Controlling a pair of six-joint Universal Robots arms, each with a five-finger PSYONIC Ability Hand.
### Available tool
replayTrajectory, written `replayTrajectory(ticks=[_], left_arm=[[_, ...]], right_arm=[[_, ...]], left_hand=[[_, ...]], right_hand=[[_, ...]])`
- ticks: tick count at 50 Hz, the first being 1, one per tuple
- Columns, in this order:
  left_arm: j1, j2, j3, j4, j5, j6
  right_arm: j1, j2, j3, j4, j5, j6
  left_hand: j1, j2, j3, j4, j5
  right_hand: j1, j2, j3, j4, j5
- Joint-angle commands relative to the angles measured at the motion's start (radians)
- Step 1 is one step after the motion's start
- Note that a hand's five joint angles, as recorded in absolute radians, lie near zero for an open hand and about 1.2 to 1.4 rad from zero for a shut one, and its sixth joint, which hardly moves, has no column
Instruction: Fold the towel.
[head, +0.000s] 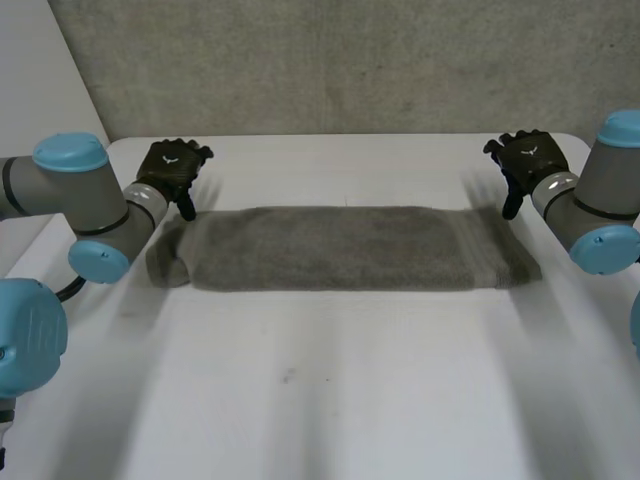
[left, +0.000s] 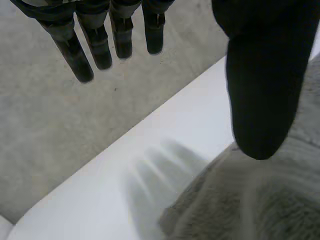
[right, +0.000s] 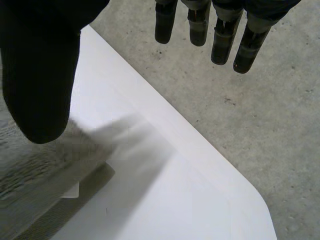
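— How does the towel (head: 340, 248) look?
— Grey, lying as a long flat band across the white table (head: 330, 400), with its left end a little rumpled. It seems doubled over, though the layers are hard to make out.
— And the hands?
— The left hand (head: 172, 168) hangs by the towel's far left corner, and the right hand (head: 528, 160) by its far right corner. Both have their fingers loose and spread, holding nothing.

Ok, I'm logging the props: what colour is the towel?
The towel is plain grey, with no pattern visible. It shows best in the head view.
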Motion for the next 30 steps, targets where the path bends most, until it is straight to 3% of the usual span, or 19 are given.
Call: replayTrajectory(ticks=[1, 6, 14, 22, 30], left_arm=[[-0.009, 0.082, -0.085, -0.025, -0.002, -0.004], [0.006, 0.232, -0.285, -0.03, 0.004, -0.004], [0.031, 0.451, -0.603, 0.008, 0.011, -0.004], [0.04, 0.594, -0.831, 0.091, 0.011, -0.007], [0.047, 0.659, -0.933, 0.137, 0.015, -0.062]], right_arm=[[0.002, -0.098, 0.061, 0.084, 0.002, 0.025], [-0.01, -0.272, 0.288, 0.103, -0.018, 0.021], [-0.023, -0.436, 0.598, 0.063, -0.069, 0.001], [-0.043, -0.463, 0.796, -0.066, -0.098, -0.042], [-0.059, -0.395, 0.85, -0.16, -0.092, -0.09]], left_hand=[[-0.111, -0.105, -0.103, -0.104, -0.116], [-0.111, -0.105, -0.103, -0.104, -0.116], [-0.111, -0.105, -0.103, -0.104, -0.116], [-0.111, -0.105, -0.103, -0.104, -0.116], [-0.111, -0.105, -0.103, -0.104, -0.116]], right_hand=[[-0.044, -0.021, -0.023, -0.03, -0.046], [-0.044, -0.021, -0.023, -0.03, -0.046], [-0.044, -0.021, -0.023, -0.03, -0.046], [0.124, 0.147, 0.145, 0.138, 0.122], [0.313, 0.335, 0.333, 0.326, 0.31]])
